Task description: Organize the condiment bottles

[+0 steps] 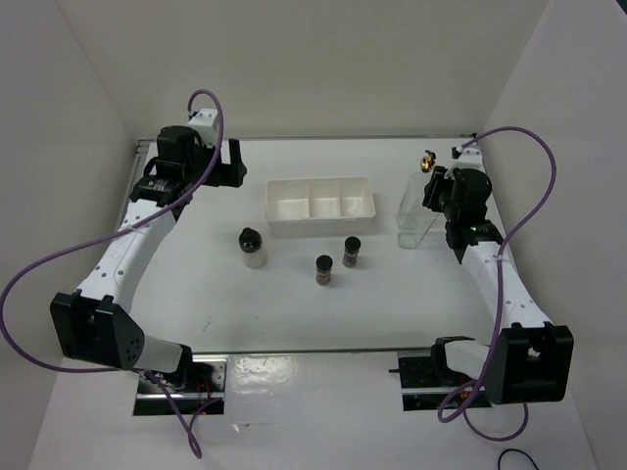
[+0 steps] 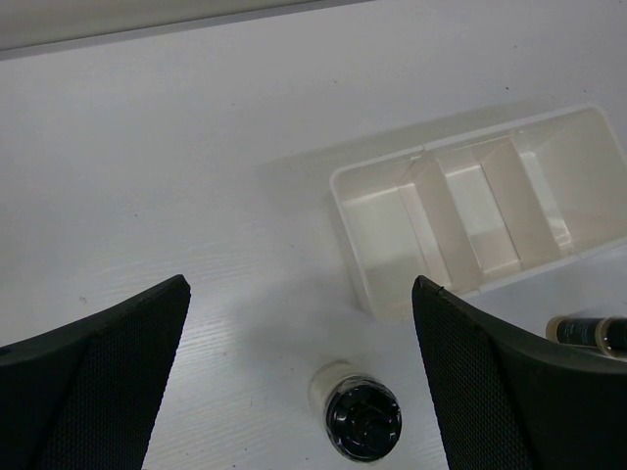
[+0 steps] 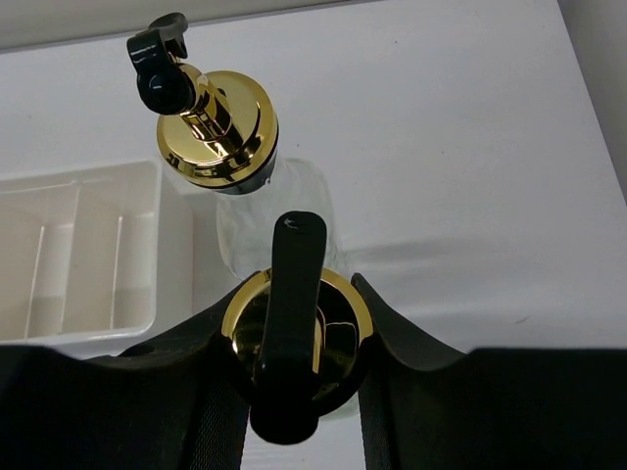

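Observation:
Two tall clear glass bottles with gold spouts stand at the right of the table. My right gripper (image 1: 438, 193) (image 3: 297, 294) is shut round the gold cap of the nearer bottle (image 1: 415, 231) (image 3: 297, 338). The other bottle (image 1: 419, 196) (image 3: 216, 132) stands just behind it, close to it. The whitish black-capped jar (image 1: 253, 245) (image 2: 358, 411) stands upright on the table. Two small dark jars (image 1: 324, 269) (image 1: 352, 252) stand in front of the tray. My left gripper (image 1: 233, 163) (image 2: 299, 289) is open and empty, above and behind the whitish jar.
The white three-compartment tray (image 1: 319, 223) (image 2: 338, 186) (image 3: 167, 255) sits at mid table, with nothing in it, left of the glass bottles. One dark jar (image 2: 588, 333) shows by the left gripper's right finger. White walls close in the table on three sides.

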